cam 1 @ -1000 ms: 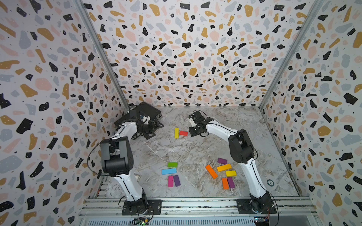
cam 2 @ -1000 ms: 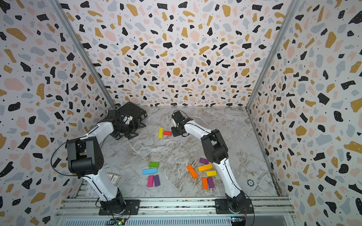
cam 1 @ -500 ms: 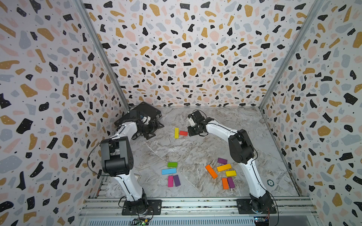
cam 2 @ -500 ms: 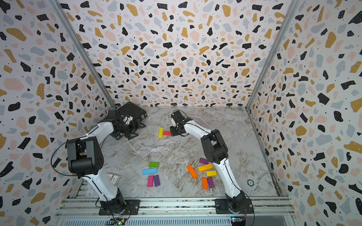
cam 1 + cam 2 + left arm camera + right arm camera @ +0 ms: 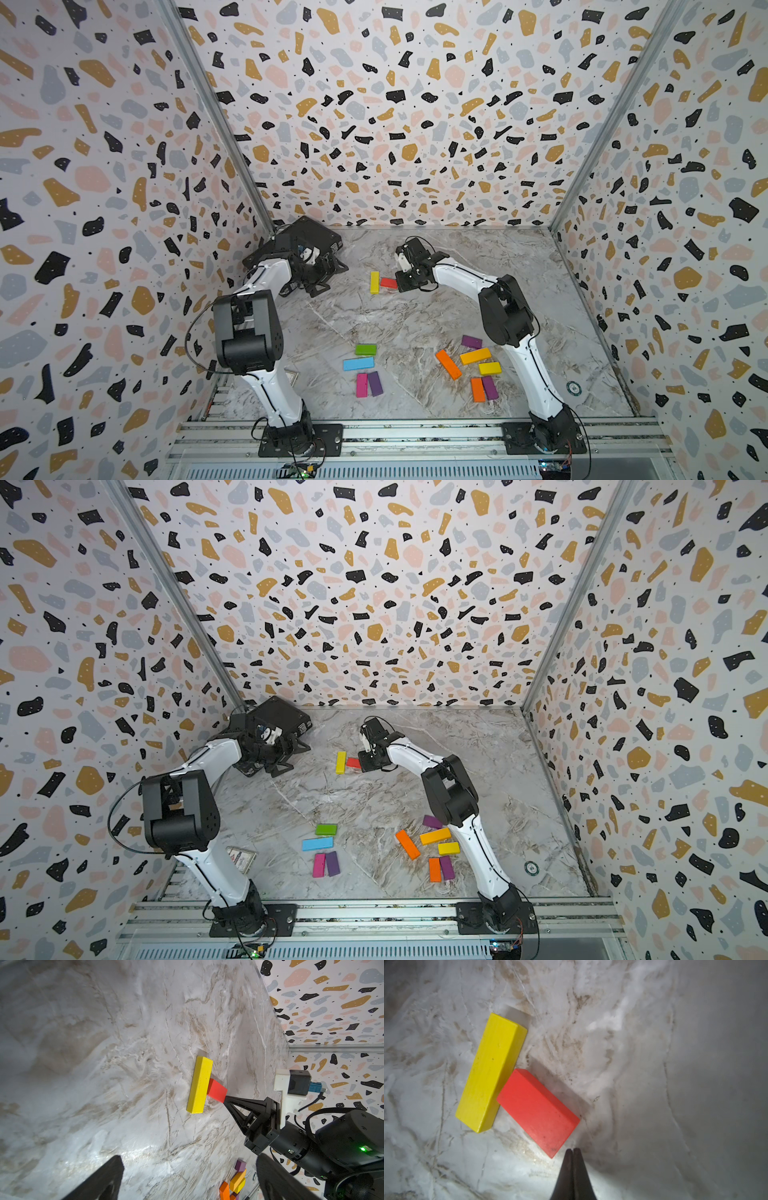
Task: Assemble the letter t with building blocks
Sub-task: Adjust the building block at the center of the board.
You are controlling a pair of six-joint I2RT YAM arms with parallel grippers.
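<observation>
I list the scene largest first. The table point(image 5: 415, 316) carries everything. The case point(image 5: 316, 239) sits far left. The left gripper point(image 5: 189, 1159) hangs at the case's near edge, jaws wide apart, holding nothing. The right gripper point(image 5: 573, 1150) reaches far centre, jaws pressed together on nothing.

Ten spare blocks lie near: a centre group point(image 5: 365, 368) and a right group point(image 5: 473, 368).

At far centre the yellow block point(image 5: 374, 282) lies flat. The red block point(image 5: 389, 283) butts its short end against the yellow's right long side. Together they make a T on its side, yellow as bar and red as stem. The right gripper's tip sits at the red's right end, touching or just short of it.

I judge the step to be seating the stem. The red looks slightly skewed. The next move calls for a short, light push that squares it without shifting the yellow.
</observation>
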